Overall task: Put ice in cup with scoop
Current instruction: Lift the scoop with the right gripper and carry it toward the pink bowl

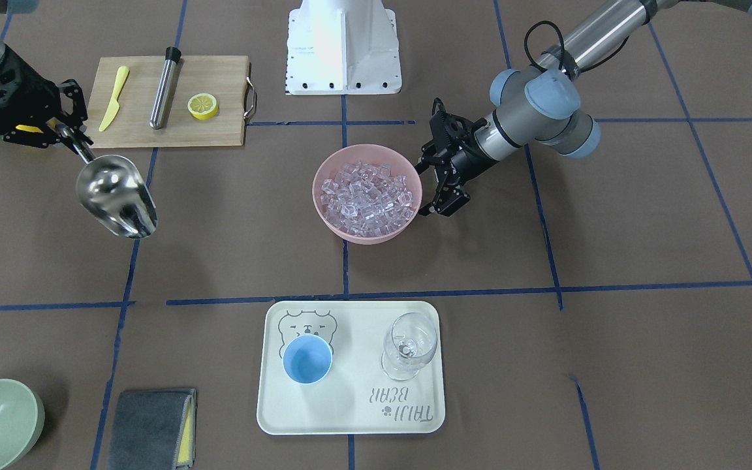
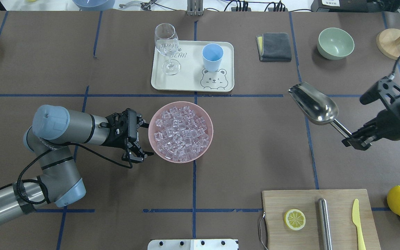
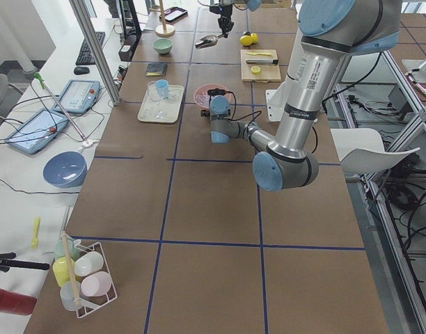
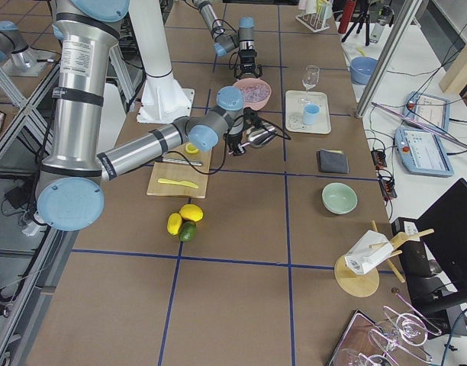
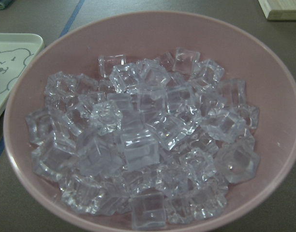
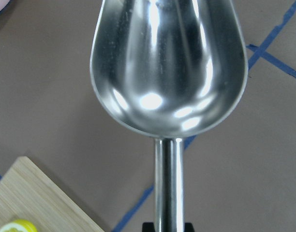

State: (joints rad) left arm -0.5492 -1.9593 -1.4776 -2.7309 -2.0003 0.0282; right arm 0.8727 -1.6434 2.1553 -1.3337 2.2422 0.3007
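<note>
The ice (image 2: 181, 133) fills a pink bowl (image 2: 182, 103) at the table's middle; it also fills the left wrist view (image 5: 143, 145). The light-blue cup (image 2: 212, 57) stands upright and empty on a cream tray (image 2: 189, 86) beyond the bowl. My right gripper (image 2: 352, 136) is shut on the handle of the steel scoop (image 2: 314, 104). It holds the scoop empty in the air, well right of the bowl, and the scoop's trough fills the right wrist view (image 6: 170, 67). My left gripper (image 2: 145, 140) is open and empty, close against the bowl's left side.
A wine glass (image 2: 167, 45) stands on the tray beside the cup. A cutting board (image 2: 339, 205) at near right holds a lemon slice (image 2: 294, 219), a steel cylinder (image 2: 323, 222) and a yellow knife (image 2: 358, 222). A grey cloth (image 2: 274, 47) and a green bowl (image 2: 335, 43) sit far right.
</note>
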